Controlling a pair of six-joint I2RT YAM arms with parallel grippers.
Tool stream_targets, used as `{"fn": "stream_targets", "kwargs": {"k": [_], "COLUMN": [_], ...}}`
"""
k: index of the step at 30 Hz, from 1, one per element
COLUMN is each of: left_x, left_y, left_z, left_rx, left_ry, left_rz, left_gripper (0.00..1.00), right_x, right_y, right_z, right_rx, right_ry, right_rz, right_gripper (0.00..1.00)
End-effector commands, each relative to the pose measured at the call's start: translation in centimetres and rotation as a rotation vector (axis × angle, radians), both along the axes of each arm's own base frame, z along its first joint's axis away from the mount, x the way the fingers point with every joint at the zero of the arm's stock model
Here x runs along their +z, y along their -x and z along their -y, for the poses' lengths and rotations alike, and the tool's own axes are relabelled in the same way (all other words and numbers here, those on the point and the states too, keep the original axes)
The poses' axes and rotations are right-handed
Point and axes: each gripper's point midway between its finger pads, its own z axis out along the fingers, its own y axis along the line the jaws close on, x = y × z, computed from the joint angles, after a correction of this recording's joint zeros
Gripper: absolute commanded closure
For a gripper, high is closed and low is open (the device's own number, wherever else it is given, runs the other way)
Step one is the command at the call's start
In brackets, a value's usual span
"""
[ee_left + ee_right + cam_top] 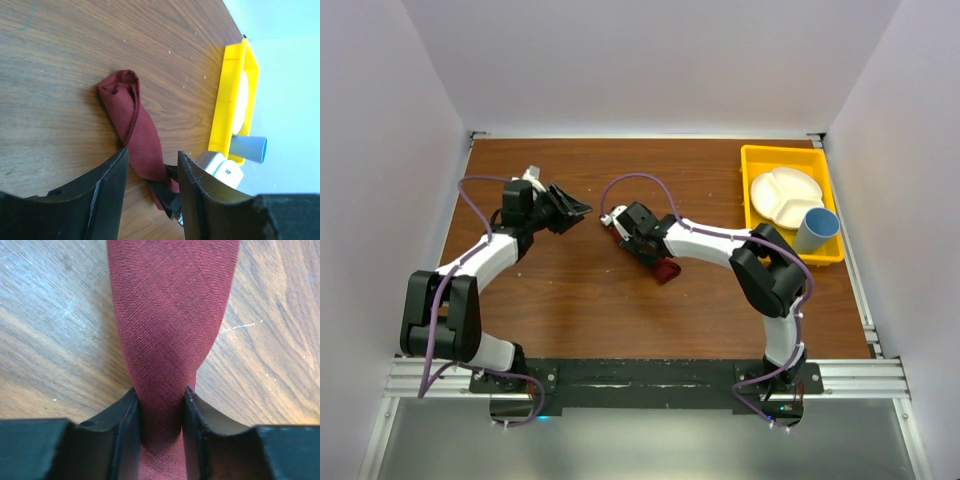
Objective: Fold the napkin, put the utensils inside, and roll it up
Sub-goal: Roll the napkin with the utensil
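Observation:
The dark red napkin [666, 268] lies rolled into a narrow bundle on the wooden table, near its middle. My right gripper [638, 240] is shut on it; in the right wrist view both jaws press the napkin [170, 315] in from either side at the right gripper [161, 392]. My left gripper [582, 212] hangs to the left of the roll, open and holding nothing. The left wrist view looks along the napkin [132, 120] through the left gripper [152, 154], with the right gripper's fingers [167, 192] clamped on the roll's near end. The utensils are hidden.
A yellow tray [760, 160] stands at the back right, holding a white divided plate [785, 195] and a blue cup [816, 230]. The same tray [227, 100] and cup [248, 148] show in the left wrist view. White walls enclose the table.

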Motion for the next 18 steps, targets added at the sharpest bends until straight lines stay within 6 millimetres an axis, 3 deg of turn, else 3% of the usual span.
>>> {"fn": "stream_targets", "kwargs": {"k": [1, 6, 8, 13, 18], "left_x": [1.4, 1.2, 0.9, -1.0, -3.3], "left_y": [0.8, 1.6, 2.1, 2.9, 3.2], "left_z": [0.9, 2.3, 4.1, 7.7, 9.2], "left_rx": [-0.069, -0.115, -0.166, -0.212, -0.229], "left_ry": [0.049, 0.104, 0.134, 0.151, 0.141], "left_rz": [0.042, 0.032, 0.015, -0.027, -0.065], "left_gripper": [0.51, 0.51, 0.52, 0.52, 0.53], "right_x": [0.5, 1.1, 1.8, 2.0, 1.8], "right_y": [1.4, 3.9, 4.5, 4.4, 4.3], "right_z": [-2.0, -4.2, -4.9, -4.2, -3.7], "right_rx": [0.04, 0.098, 0.094, 0.075, 0.057], "right_ry": [-0.112, -0.253, -0.37, -0.417, -0.427], "right_rz": [-0.066, -0.229, -0.32, -0.376, -0.389], "right_gripper": [0.73, 0.8, 0.79, 0.78, 0.76]}}
